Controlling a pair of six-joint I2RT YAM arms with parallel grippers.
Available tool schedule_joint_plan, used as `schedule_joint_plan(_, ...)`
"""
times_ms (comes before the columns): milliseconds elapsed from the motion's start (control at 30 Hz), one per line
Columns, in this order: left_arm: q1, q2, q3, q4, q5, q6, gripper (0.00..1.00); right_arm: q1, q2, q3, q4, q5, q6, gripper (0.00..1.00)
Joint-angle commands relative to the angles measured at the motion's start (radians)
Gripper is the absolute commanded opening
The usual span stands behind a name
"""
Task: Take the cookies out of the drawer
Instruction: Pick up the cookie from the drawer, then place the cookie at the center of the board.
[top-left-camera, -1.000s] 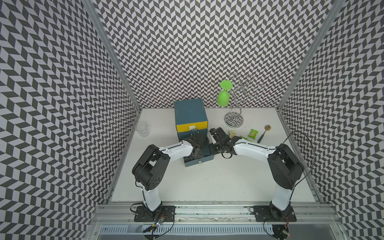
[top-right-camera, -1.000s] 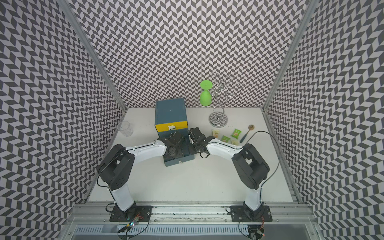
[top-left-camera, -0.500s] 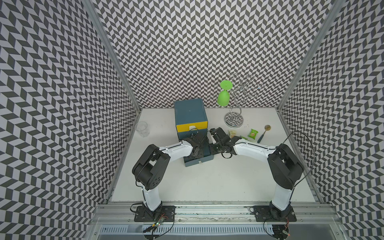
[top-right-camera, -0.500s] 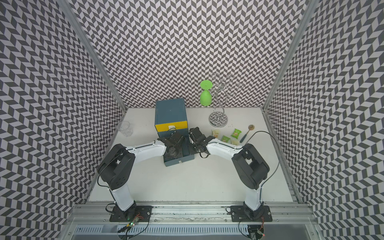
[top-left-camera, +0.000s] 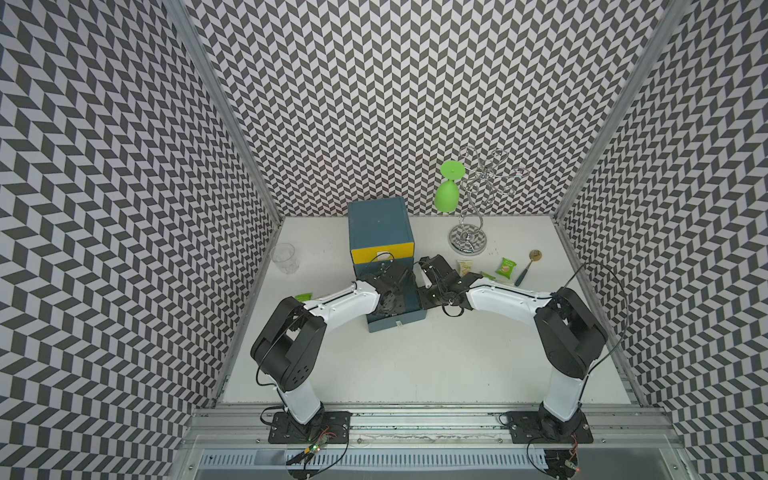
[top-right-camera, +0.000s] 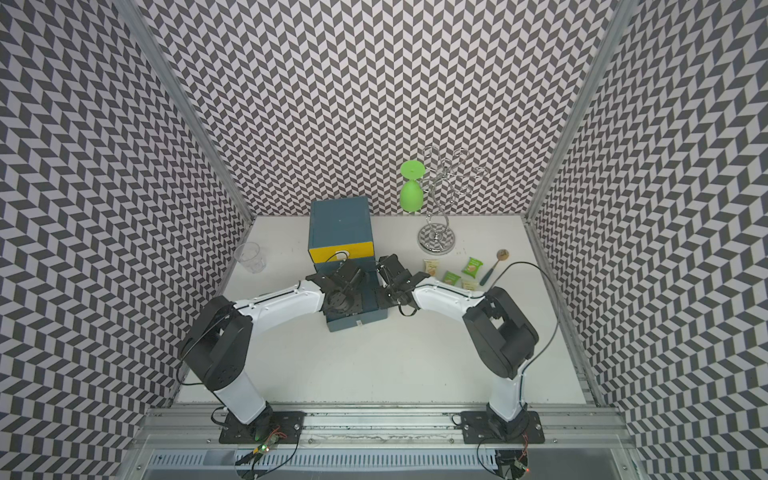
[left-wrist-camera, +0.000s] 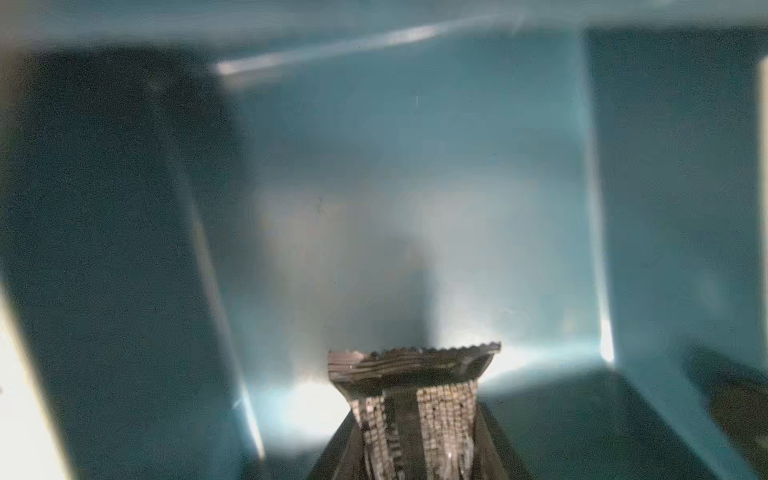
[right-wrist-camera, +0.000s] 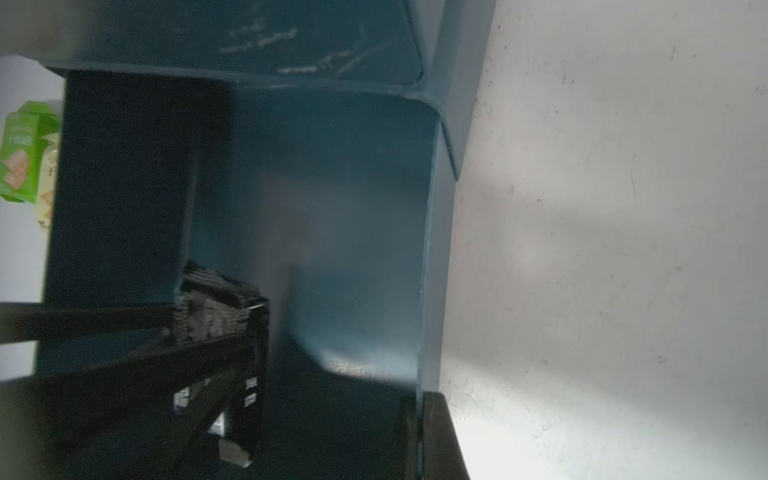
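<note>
Clock positions are read on the white table (top-left-camera: 415, 374) from above, with twelve at the back wall. The blue cabinet (top-left-camera: 380, 224) stands at twelve, and its lower drawer (top-left-camera: 397, 323) is pulled out toward the centre.

The left gripper (left-wrist-camera: 409, 388) reaches down inside the drawer. Its jaws are drawn in narrow, and the ribbed pads (left-wrist-camera: 446, 411) pinch the sides of a black cookie packet (left-wrist-camera: 415, 359), the one packet visible within the drawer walls. The right gripper (right-wrist-camera: 420, 401) is closed at the drawer's three o'clock side. Its fingers appear to sit astride the thin side wall, seemingly steadying it.

Packets already out:
- **Two o'clock, clustered:** a cream packet (top-right-camera: 432, 267), a green packet (top-right-camera: 452, 277), a second green packet (top-right-camera: 473, 267) and a second cream packet (top-right-camera: 469, 285).
- **Nine o'clock, beside the left arm:** a further green packet (top-left-camera: 303, 296).

Judged handling: each packet is probably light, thin and pliable, with slick film and a brittle biscuit inside. The serrated end seal looks like the best hold, being flat, stiff enough to pinch and clear of the biscuit. Squeezing across the middle risks cracking the contents, and a shallow bite may let the film slide out.
</note>
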Motion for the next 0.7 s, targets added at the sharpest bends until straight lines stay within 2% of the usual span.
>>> schedule_joint_plan(0,-0.003,-0.071,0.037,-0.034,-0.018,0.025,0.41,0.019,0.022,0.005,0.078,-0.043,-0.004,0.00)
schedule_joint_plan(433,0.017,-0.255,0.062,-0.122,-0.012,0.038,0.41,0.017,0.030,0.008,0.078,-0.034,0.001,0.00)
schedule_joint_plan(667,0.132,-0.486,-0.025,-0.220,-0.009,0.059,0.42,0.013,0.025,0.012,0.091,-0.023,0.013,0.00)
